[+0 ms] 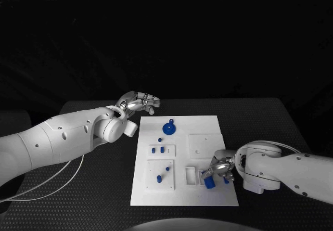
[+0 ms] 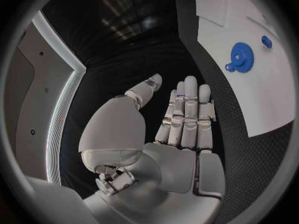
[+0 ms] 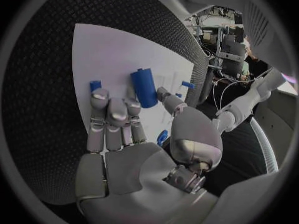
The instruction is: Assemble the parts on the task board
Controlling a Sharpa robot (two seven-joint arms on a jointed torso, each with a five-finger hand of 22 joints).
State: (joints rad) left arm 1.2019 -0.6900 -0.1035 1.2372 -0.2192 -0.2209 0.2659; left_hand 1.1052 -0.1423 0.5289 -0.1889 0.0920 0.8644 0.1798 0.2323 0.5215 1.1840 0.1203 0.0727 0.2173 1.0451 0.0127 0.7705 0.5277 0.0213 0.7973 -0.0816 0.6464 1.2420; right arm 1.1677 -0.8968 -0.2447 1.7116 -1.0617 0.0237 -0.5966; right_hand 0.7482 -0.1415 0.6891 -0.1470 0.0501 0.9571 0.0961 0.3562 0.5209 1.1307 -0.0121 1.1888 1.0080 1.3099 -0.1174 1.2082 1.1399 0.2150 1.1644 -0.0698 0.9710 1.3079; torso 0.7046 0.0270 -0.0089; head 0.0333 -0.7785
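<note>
The head camera looks down on the task board (image 1: 208, 195) from well above; each wrist camera sits close behind its own hand, sharing that board

A robotics laboratory test station. A black table (image 1: 97, 192) with a textured mat surface fills the lower half of the head view against a dark backdrop, and the right wrist view shows metal equipment racks (image 3: 227, 45) with hanging cables (image 3: 218, 92) at upper right.
</note>
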